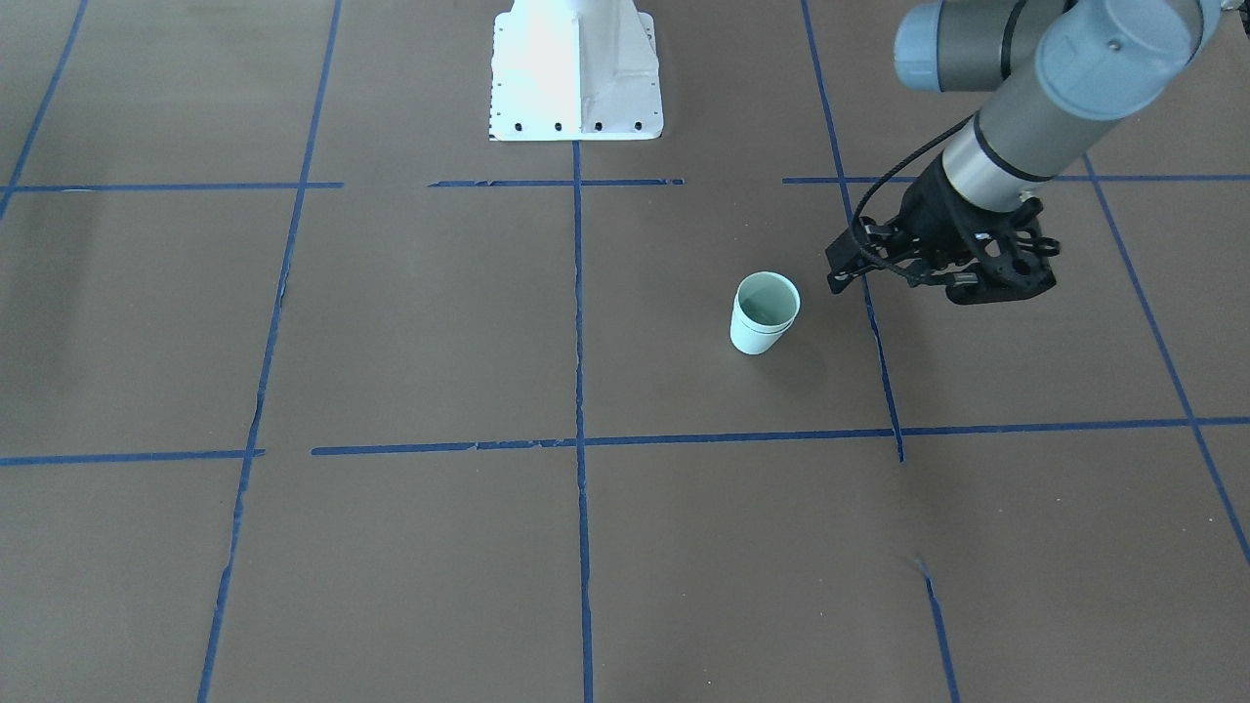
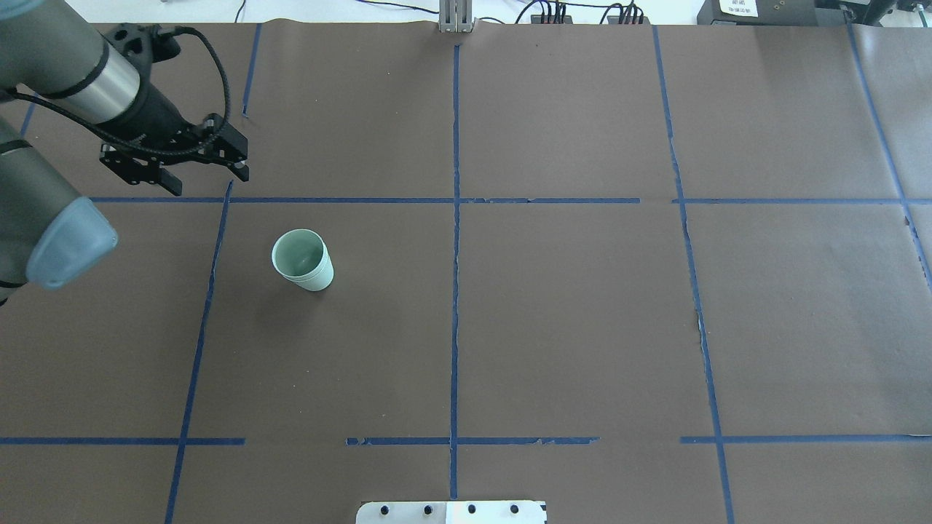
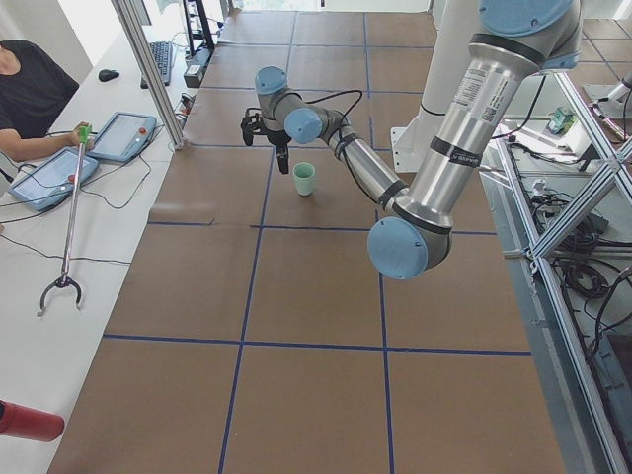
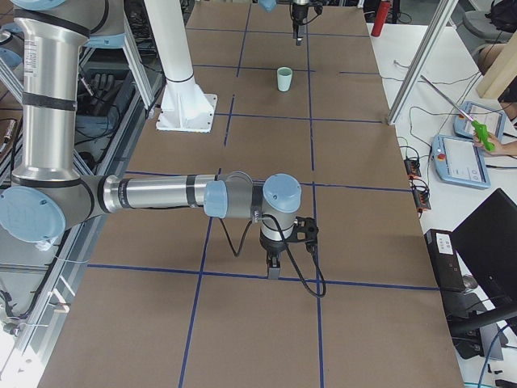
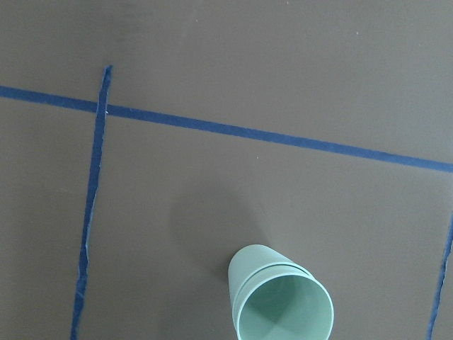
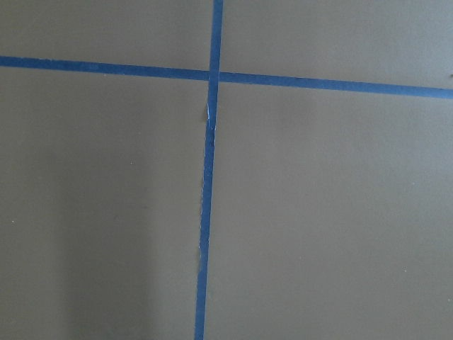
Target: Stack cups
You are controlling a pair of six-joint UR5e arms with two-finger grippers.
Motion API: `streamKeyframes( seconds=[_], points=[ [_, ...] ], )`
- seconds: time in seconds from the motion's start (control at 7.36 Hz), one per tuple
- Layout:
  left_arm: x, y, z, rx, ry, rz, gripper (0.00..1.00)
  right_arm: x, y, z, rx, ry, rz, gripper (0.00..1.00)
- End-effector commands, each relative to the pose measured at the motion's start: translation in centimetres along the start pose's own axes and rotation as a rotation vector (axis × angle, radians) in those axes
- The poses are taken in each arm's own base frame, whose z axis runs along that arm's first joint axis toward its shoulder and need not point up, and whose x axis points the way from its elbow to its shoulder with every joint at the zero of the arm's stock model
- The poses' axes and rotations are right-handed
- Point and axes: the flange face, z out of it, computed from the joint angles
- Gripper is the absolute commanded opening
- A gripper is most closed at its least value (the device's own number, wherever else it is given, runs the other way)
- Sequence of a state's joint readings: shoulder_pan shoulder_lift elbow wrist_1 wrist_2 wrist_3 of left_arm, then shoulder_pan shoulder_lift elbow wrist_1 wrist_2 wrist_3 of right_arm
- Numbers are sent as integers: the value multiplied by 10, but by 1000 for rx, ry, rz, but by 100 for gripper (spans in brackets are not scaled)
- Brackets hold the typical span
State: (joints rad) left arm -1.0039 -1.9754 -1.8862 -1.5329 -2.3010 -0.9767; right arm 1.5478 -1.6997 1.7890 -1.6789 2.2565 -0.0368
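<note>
Two pale mint-green cups [image 1: 764, 312] stand nested, one inside the other, upright on the brown table. The stack also shows in the overhead view [image 2: 302, 260], the exterior left view [image 3: 304, 179], the exterior right view [image 4: 284, 78] and the left wrist view [image 5: 283, 301]. My left gripper [image 2: 207, 173] is open and empty. It hangs apart from the stack, beyond it and further to my left [image 1: 913, 283]. My right gripper [image 4: 273, 272] shows only in the exterior right view, far from the cups. It is open.
Blue tape lines [image 2: 455, 218] divide the brown table cover into squares. The white robot base [image 1: 576, 88] stands at the table's robot side. Operators, control tablets [image 3: 49, 178] and a grabber stick [image 3: 69, 227] are on the side bench beyond the far edge.
</note>
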Motion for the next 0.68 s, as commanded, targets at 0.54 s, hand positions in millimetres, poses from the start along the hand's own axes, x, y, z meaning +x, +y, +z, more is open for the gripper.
streamKeyframes(
  seconds=[0.54],
  points=[
    [-344, -59, -64, 25, -187, 362, 100, 0, 0, 0, -1, 0, 1, 100]
  ],
)
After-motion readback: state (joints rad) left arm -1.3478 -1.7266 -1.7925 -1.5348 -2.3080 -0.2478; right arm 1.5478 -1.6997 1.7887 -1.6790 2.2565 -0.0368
